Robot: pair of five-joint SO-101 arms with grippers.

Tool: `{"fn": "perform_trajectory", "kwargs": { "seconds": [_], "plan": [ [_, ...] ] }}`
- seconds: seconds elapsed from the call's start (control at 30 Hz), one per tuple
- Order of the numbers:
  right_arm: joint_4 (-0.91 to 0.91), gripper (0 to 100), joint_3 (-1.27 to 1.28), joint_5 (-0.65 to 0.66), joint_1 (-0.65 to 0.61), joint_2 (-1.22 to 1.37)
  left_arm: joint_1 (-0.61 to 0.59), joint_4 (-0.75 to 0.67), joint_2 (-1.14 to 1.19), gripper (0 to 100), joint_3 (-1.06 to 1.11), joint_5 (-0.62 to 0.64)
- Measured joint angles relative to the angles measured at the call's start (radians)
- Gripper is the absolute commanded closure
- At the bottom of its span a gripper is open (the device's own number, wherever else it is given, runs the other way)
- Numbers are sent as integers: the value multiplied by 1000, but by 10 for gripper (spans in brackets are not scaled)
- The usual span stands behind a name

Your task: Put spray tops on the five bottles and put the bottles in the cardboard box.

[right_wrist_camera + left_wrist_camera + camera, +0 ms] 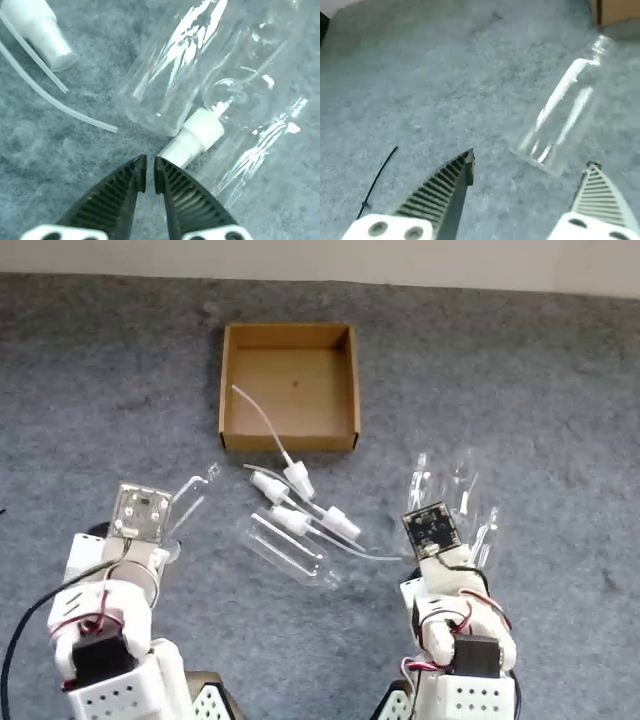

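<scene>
A grey, felt-like carpet (pixel 100 390) covers the table, spreading beneath, between and ahead of the jaws of the left gripper (pixel 531 159). It also lies under the jaws of the right gripper (pixel 150 158). A thin black cable tie (pixel 377 182) lies flat on it outside the left jaws, near one of them but apart. A pale wall strip (pixel 400 260) runs beyond the carpet's far edge, well ahead of both pairs of jaws.
</scene>
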Motion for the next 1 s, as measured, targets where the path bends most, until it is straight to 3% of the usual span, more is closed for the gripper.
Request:
{"fn": "perform_trajectory", "kwargs": {
  "seconds": [0.2, 0.33, 0.5, 0.73, 1.0],
  "plan": [
    [6, 833, -198, -92, -2, 150, 77, 181, 344, 832, -368, -6],
    [8, 829, -384, -173, 32, 465, 213, 305, 606, 832, -649, 37],
    [6, 792, -626, -265, 175, 937, 381, 361, 895, 832, -910, 146],
    [-31, 748, -804, -318, 210, 1445, 562, 285, 1217, 832, -1082, 296],
    [-83, 748, -870, -341, 226, 1562, 646, 66, 1533, 832, -1180, 545]
  ]
}}
